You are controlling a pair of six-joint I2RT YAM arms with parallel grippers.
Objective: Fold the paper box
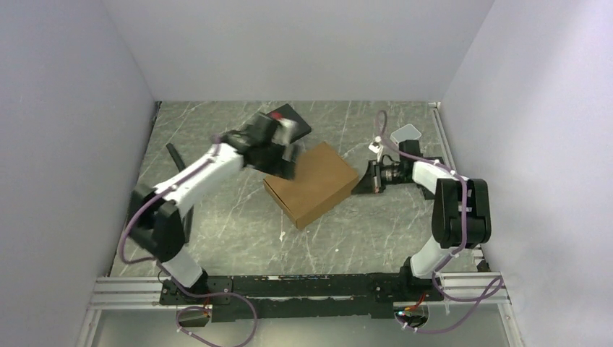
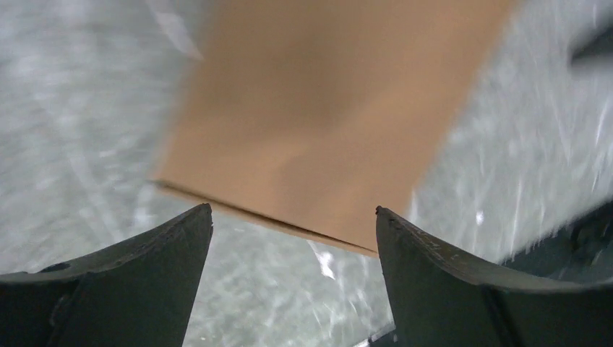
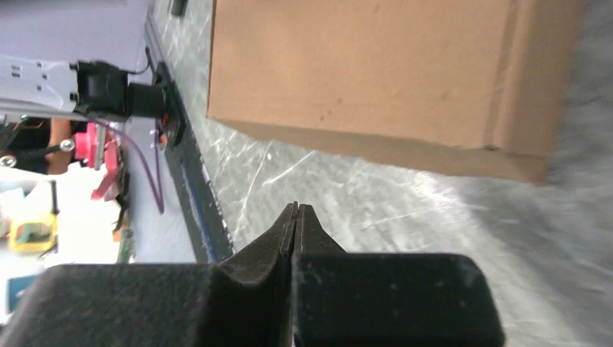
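We are taking the box as our landmark. It is lying on the table as a shallow brown block with its lid down, turned cornerwise to the arm bases. We are judging the fold nearly complete, with seating the lid as the step in hand.

Just right of the box, the right gripper is hanging low, its fingers pressed together on nothing and clear of the box wall. Over the box's far-left edge, the left gripper is hovering with fingers spread and empty; its view is blurred.

For a clean result, we are advising a flat press along the lid's edge, with the right fingers bracing the opposite wall so the box cannot slide. Beyond the box's far corner, a black slab is lying.
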